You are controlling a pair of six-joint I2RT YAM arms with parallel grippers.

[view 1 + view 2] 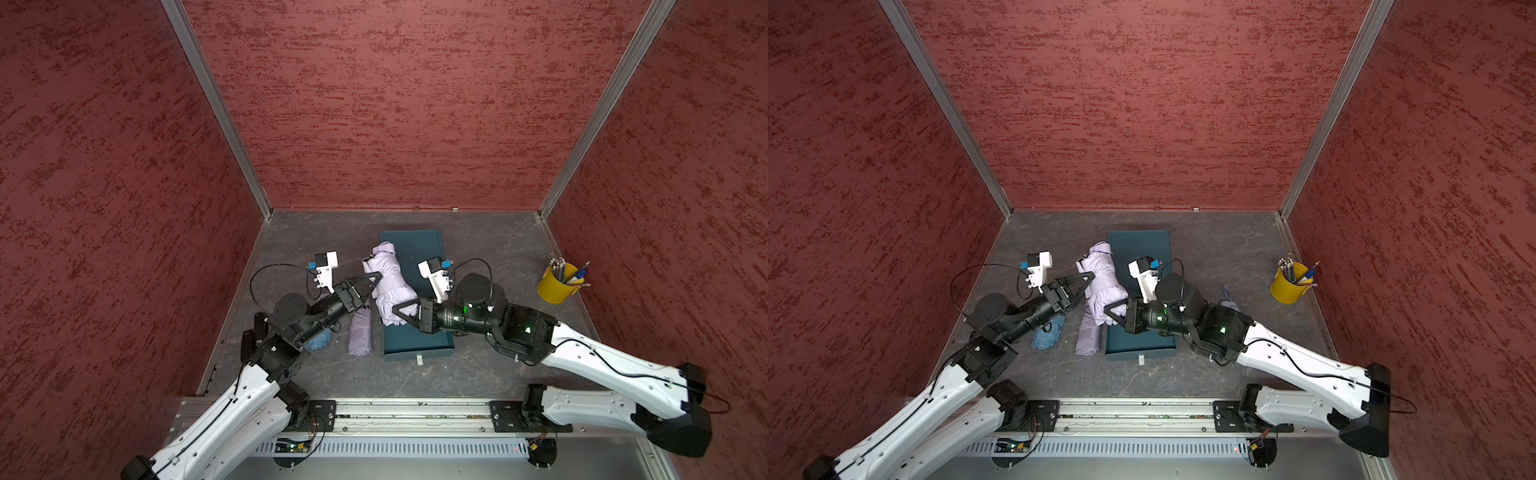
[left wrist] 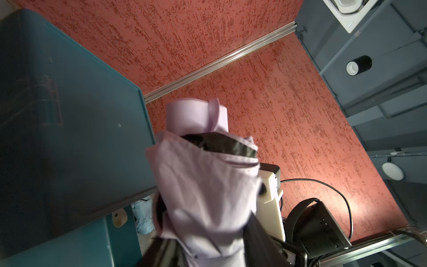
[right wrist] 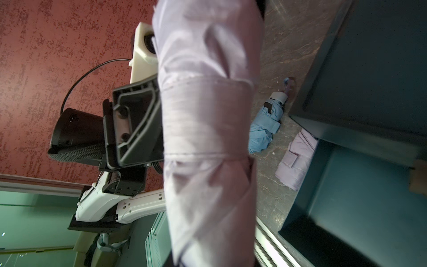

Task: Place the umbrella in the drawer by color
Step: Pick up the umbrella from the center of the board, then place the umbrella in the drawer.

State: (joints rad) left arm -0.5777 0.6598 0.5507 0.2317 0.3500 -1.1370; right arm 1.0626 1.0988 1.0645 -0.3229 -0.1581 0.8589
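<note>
Being held aloft between the two arms, the lilac umbrella [image 1: 388, 286] is slanting over the left edge of the teal cabinet [image 1: 415, 247], its handle end pointing toward the back wall and its lower end hanging just above the open drawer [image 1: 415, 343]. The right gripper [image 1: 400, 314] is being pressed together on that lower end, with fabric bunching at its jaws. The left gripper [image 1: 375, 283] is sitting against the umbrella's middle, but whether it is pinching or parted cannot be told. A handover is judged to be under way, and it is best being done slowly: the right hold should be proven firm before the left jaws are drawn clear, since the loose folds are likely to slip or sag. The umbrella is then being called on to be levelled and lowered lengthwise into the drawer, clear of its walls. A blue umbrella [image 3: 265, 127] and a second lilac umbrella [image 1: 360, 332] are lying on the grey marbled tabletop [image 1: 415, 382] beside the cabinet, and a yellow pen cup [image 1: 555, 289] is standing near the right wall. Red textured walls [image 1: 395, 104] are enclosing the cell.
</note>
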